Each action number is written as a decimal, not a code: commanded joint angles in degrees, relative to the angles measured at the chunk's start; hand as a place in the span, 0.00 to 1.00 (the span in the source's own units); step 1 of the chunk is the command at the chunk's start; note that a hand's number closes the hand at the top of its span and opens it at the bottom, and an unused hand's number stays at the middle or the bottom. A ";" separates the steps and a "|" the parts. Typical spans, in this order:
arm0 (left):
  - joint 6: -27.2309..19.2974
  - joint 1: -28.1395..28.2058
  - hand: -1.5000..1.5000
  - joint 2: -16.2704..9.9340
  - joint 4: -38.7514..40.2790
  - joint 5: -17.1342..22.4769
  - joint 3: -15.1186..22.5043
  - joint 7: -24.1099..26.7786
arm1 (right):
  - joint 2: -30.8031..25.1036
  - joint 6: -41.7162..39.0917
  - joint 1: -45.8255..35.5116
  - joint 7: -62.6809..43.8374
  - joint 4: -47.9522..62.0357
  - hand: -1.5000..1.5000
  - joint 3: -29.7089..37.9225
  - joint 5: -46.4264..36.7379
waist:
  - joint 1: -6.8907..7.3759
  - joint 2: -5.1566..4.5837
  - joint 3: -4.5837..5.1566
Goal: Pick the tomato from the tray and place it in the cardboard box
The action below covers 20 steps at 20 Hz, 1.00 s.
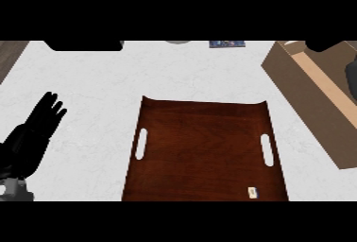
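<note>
The dark wooden tray lies in the middle of the white counter, and no tomato shows on it or anywhere else. The cardboard box stands along the right side, its open top facing up. My right forearm comes in at the right edge over the box. A black shape at the box's far end looks like my right hand; it is cut off by the view's edge, and what it holds is hidden. My left hand rests open at the left, fingers straight and pointing away, well clear of the tray.
A black object sits at the counter's far left edge. A grey round thing and a small blue item lie at the far edge. A small white tag sits on the tray's near right corner.
</note>
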State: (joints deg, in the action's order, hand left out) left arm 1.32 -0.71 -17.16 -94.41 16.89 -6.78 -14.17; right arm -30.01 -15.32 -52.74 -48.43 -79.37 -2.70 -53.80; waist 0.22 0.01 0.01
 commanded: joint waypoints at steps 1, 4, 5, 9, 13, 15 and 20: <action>0.43 -0.10 0.50 0.36 0.20 -0.58 -0.56 0.33 | -3.02 2.21 5.68 6.28 -1.49 1.00 3.22 0.41 | -0.22 0.03 -0.01; 2.76 -0.35 0.50 0.32 3.03 0.66 -1.39 1.73 | -2.57 8.51 2.05 12.13 10.80 1.00 4.79 -1.19 | 0.43 -0.23 0.01; 0.28 -2.43 0.50 0.44 1.34 -0.40 -1.20 -0.66 | -2.87 9.50 5.75 14.59 9.83 1.00 4.99 -0.55 | 0.14 -0.16 -0.02; 2.58 1.55 0.50 1.48 2.05 -0.33 -1.69 2.63 | -2.65 14.09 8.57 19.00 13.71 1.00 7.14 -0.65 | 0.18 -0.14 -0.01; 0.74 -0.40 0.50 0.73 -3.95 0.33 -1.60 -4.51 | -0.84 15.09 10.00 21.50 17.21 1.00 8.35 0.66 | 0.13 0.00 -0.03; -1.01 -3.61 0.50 1.56 -1.40 -2.69 -0.04 -3.14 | -0.31 11.44 6.13 21.96 24.65 1.00 9.10 2.39 | 0.36 -0.22 -0.03; -0.81 0.46 0.50 4.30 -3.07 -3.29 1.66 -1.27 | 0.64 13.46 9.27 19.60 31.36 0.00 13.15 3.86 | 0.77 -0.23 -0.04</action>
State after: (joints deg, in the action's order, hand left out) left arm 1.46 -1.99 -15.29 -95.32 15.06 -7.36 -15.99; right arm -29.86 -2.04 -43.57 -28.50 -54.02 8.27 -50.96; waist 0.53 -0.18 -0.02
